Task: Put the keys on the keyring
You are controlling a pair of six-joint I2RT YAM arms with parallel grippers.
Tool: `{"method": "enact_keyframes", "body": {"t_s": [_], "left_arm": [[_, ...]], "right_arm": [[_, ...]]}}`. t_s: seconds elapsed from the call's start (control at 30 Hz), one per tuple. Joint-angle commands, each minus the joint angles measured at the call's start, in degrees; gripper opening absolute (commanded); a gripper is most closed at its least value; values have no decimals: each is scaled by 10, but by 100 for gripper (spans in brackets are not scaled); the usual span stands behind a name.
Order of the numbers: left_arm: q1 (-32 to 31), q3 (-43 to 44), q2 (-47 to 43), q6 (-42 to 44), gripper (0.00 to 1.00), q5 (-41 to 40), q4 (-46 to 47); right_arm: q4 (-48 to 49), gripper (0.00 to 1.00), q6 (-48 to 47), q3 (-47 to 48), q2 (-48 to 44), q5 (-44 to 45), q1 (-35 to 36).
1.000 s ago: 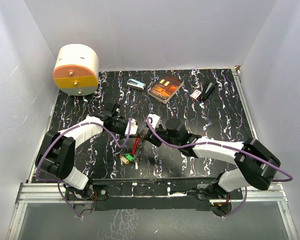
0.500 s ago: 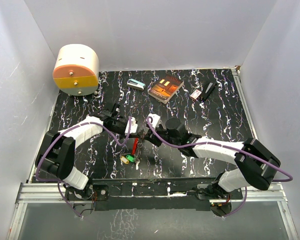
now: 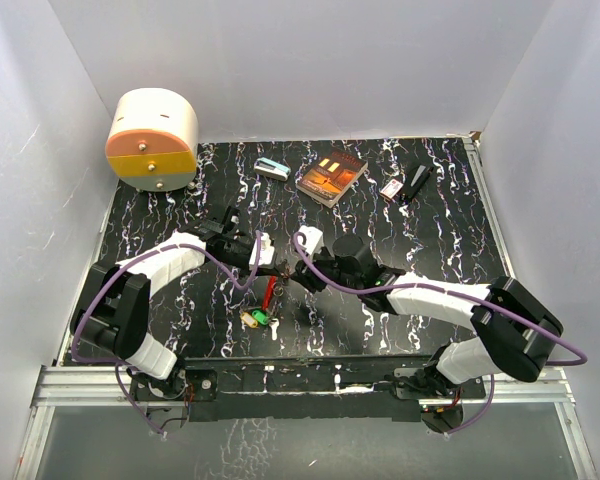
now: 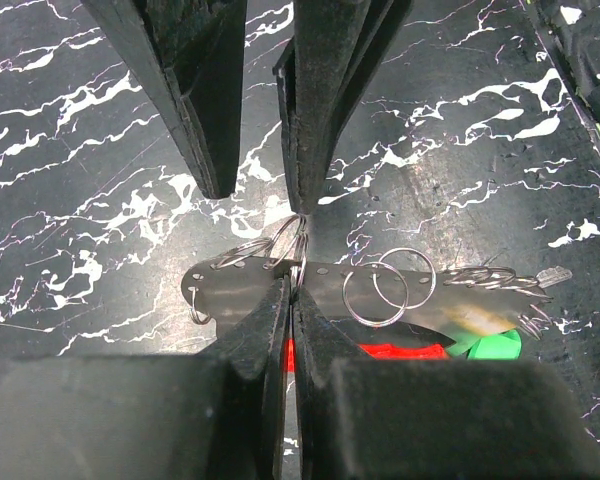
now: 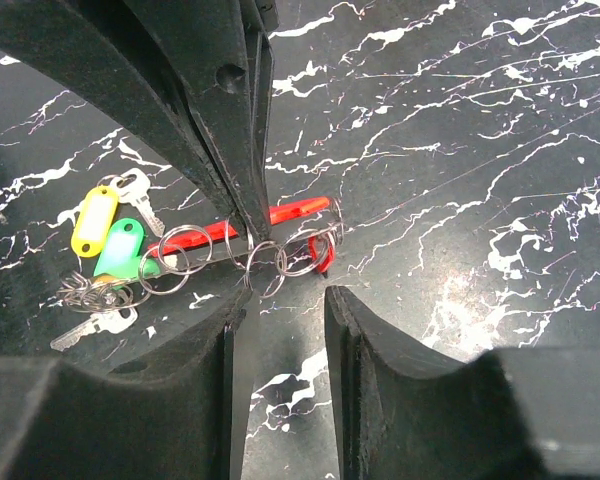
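- Keys [image 5: 108, 235] with yellow and green heads lie bunched on the dark marbled surface [image 3: 430, 220]. They sit at the end of the keyring [image 5: 270, 258] nearer the arm bases. The keyring is a flat metal strip with a run of separate rings along it, and a long red strip shows beneath it.
- Your left end effector [image 4: 288, 295] is pressed together, pinching 1 ring of that run and holding it well above the surface.
- Your right end effector [image 5: 280, 300] is spread and faces the left one, with the rings just ahead of its gap. In the left wrist view, 1 of its fingertips [image 4: 305, 190] touches the top of the pinched ring.
- Step in hand, as I judge it: the ring is steadied and you are lining up the 2nd grip. No key is being threaded yet.
- The next move calls for closing the right fingers on a neighbouring ring or a key head. Alignment must be very fine, since thin wire slips easily from flat pads, and the left pinch must not loosen.
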Motion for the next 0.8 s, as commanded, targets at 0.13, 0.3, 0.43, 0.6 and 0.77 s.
{"method": "enact_keyframes", "body": {"t_s": [0.13,0.3,0.43,0.6,0.77], "left_arm": [[2,4,1,1,0,36,-7],[2,0,-3,-9,0,34,2],[2,-6,-5,-42,0,39,31],[2,-5,-6,-60,0,50,38],[2,6,-5,-64,0,52,20]], "right_arm": [[31,32,-11,29,-16,-33,-2],[6,29,-17,21,-40,-24,-2],[2,30,-7,10,-58,-37,-3],[10,35,7,8,-43,-54,-2],[36,36,8,7,-17,-59,-2]]}}
